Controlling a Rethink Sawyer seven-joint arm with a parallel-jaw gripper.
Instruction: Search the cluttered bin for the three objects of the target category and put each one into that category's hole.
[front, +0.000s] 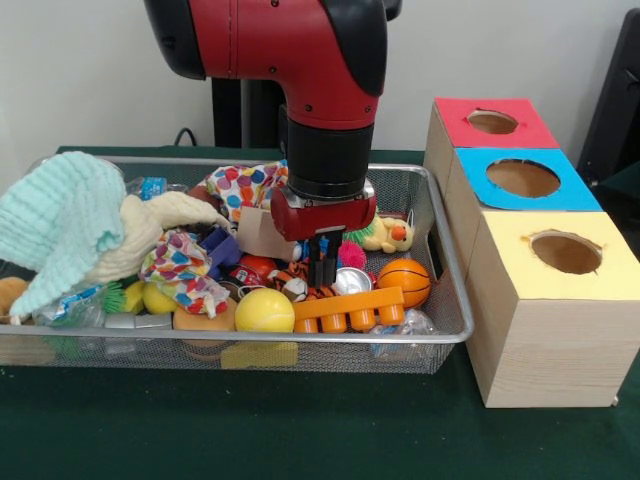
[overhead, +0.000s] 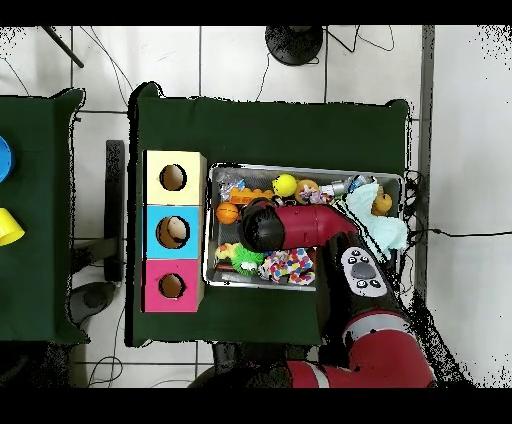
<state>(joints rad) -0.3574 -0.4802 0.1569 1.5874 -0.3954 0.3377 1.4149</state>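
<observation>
The wire mesh bin (front: 452, 262) is full of clutter. My gripper (front: 321, 272) hangs low in its middle, just above the orange-black tiger plush (front: 303, 291). The yellow duck (front: 391, 235) lies to the right of the gripper, against the bin's far right side. A tan furry plush (front: 9, 294) peeks out at the bin's left end, under the knitted cloth. The red-topped box with its round hole (front: 492, 122) is the farthest of three boxes to the right of the bin. In the overhead view my arm (overhead: 300, 224) covers the gripper and the bin's (overhead: 305, 167) middle.
A blue-topped box (front: 523, 178) and a yellow-topped box (front: 565, 252) stand in a row with the red one. The bin also holds a mint knitted cloth (front: 60, 215), a yellow ball (front: 264, 311), a small basketball (front: 404, 280), an orange block bar (front: 350, 310) and a dotted cloth (front: 180, 265).
</observation>
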